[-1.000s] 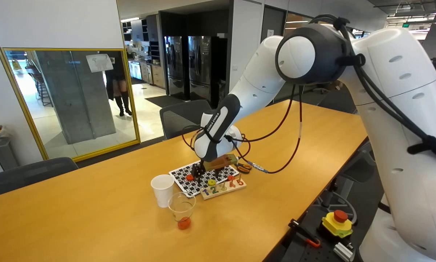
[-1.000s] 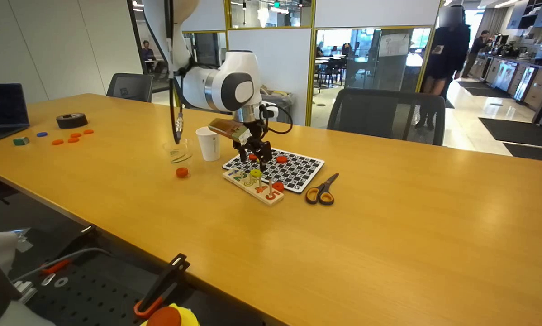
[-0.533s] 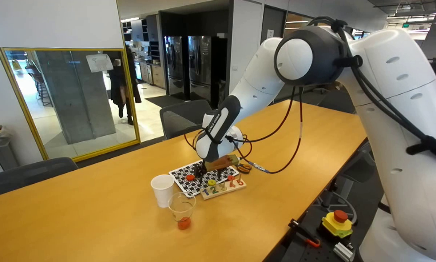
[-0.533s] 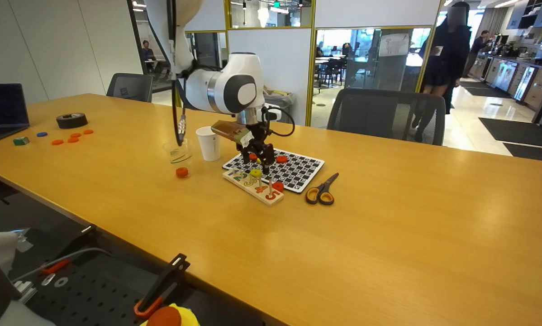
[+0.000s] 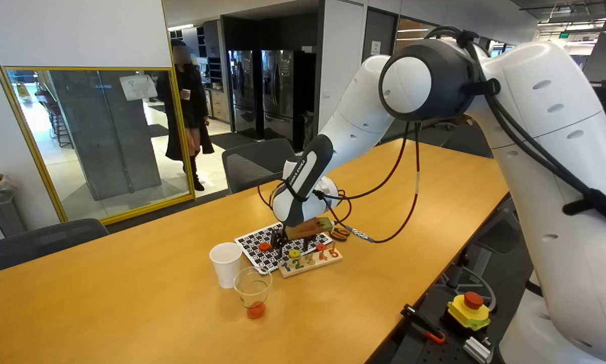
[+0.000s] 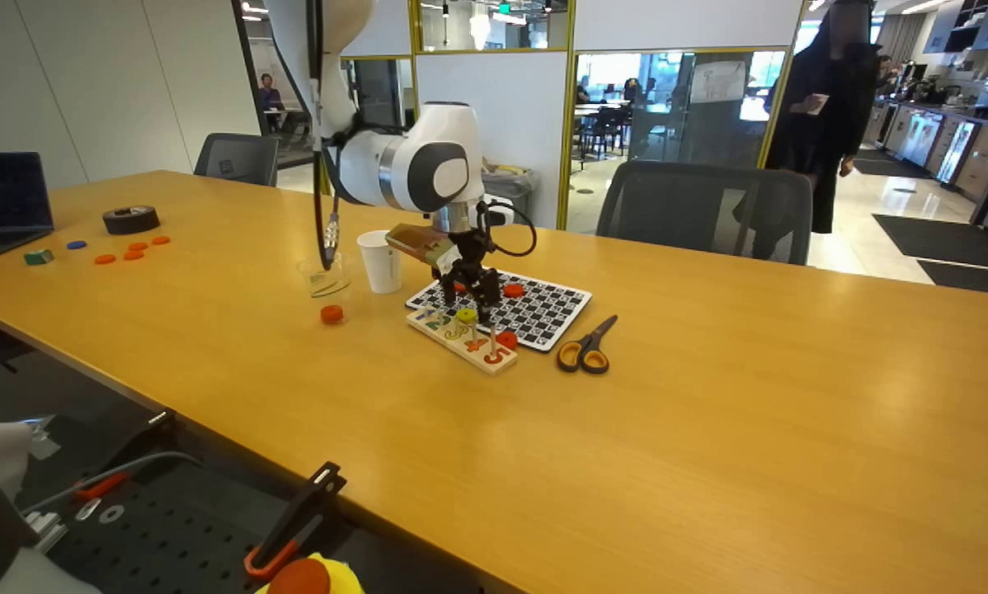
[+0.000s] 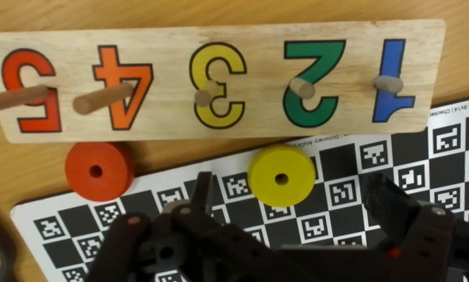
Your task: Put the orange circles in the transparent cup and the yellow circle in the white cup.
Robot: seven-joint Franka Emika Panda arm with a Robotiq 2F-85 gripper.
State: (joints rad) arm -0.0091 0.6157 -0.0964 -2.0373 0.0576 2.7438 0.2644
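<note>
Spread fingers (image 7: 392,211) hang over the checkered board (image 6: 545,308), the yellow circle (image 7: 280,167) on its margin close by. Nearer the robot-side edge of the bench (image 5: 141,303) than the white cup (image 5: 226,266) stands the transparent cup (image 5: 252,286), an orange circle (image 5: 255,310) at its base.

1. From where I stand, the pincer (image 6: 467,308) partly hides an orange circle (image 6: 460,287).
2. Scissors (image 7: 6,248) run off the wrist view's left edge.
3. A dark-clad person (image 5: 196,96) has a blurred face (image 5: 181,53).
</note>
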